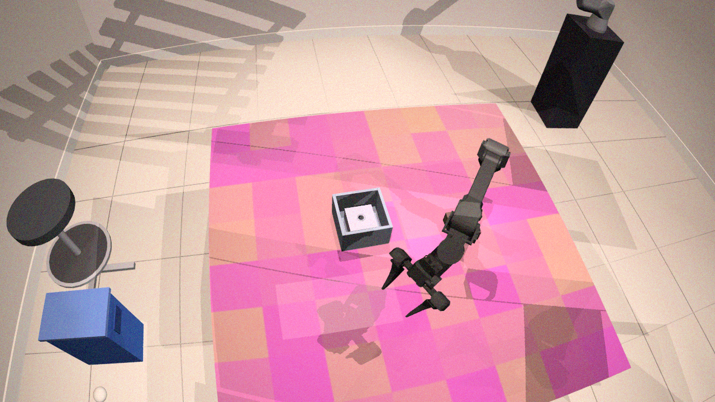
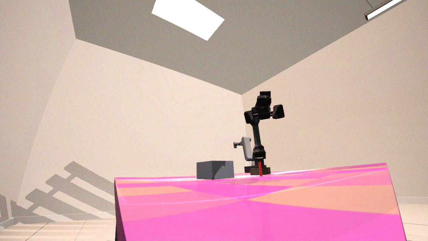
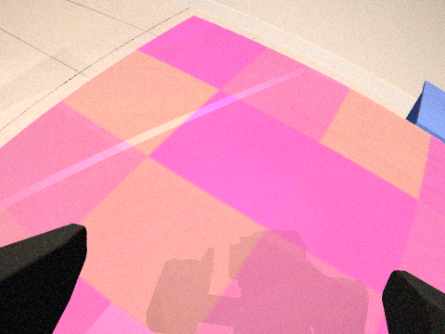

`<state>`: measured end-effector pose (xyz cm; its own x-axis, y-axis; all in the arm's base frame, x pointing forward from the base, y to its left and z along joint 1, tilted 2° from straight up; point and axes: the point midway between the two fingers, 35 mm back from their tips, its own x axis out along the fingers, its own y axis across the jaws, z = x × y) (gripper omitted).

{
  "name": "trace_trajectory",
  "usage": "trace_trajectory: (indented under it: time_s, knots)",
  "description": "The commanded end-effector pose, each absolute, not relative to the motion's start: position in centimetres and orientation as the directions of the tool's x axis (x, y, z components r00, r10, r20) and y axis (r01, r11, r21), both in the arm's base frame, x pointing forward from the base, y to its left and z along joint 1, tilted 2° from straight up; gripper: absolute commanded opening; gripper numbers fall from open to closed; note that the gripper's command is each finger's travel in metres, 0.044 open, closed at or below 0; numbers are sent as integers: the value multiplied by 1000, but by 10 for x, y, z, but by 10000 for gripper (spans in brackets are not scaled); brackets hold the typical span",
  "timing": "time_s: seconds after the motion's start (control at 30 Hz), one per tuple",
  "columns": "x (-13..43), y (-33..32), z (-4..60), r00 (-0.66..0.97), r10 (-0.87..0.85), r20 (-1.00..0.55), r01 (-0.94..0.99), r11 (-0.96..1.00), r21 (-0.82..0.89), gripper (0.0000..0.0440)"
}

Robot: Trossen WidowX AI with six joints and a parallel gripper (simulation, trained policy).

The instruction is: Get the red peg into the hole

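Red peg [image 2: 259, 169]: upright on the desk [image 1: 295, 310] [image 2: 257, 221] [image 3: 278, 176], apart from the box. Judged light, stiff, possibly prone to tipping; grip squarely at mid-height. Tool [image 1: 394, 302] [image 3: 243, 268]: wide, nothing held. Open box [image 1: 362, 230] [image 2: 214, 170]: contains pale plate [image 1: 352, 224], its central hole [image 1: 361, 217] unfilled.

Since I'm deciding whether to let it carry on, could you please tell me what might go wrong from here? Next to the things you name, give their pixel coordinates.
The red peg [image 2: 260, 169] stands upright on the table, a narrow target; the open gripper [image 1: 394, 302] [image 2: 263, 114], coming down off-line, might knock it over.

The wrist view shows no peg between the fingers, so closing now would likely catch nothing.

The box [image 1: 366, 240] [image 2: 205, 170] has raised walls around the plate [image 1: 353, 225], so the wide fingers may bump a wall during insertion.
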<state>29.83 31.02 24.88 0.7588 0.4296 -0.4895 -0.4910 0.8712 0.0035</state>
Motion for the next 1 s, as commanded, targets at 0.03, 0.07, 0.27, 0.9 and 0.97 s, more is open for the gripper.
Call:
trace_trajectory:
  time_s: [0.03, 0.07, 0.27, 0.9, 0.97]
  knots:
    - [289, 292, 227, 716, 397, -574, -433, 898, 81, 437]
    - [287, 288, 222, 705, 388, -594, -414, 905, 99, 438]
    - [272, 259, 196, 633, 325, -703, -280, 942, 183, 440]
    - [215, 170, 138, 355, 99, -929, 291, 933, 211, 440]
    - [208, 162, 132, 321, 76, -944, 352, 916, 193, 440]
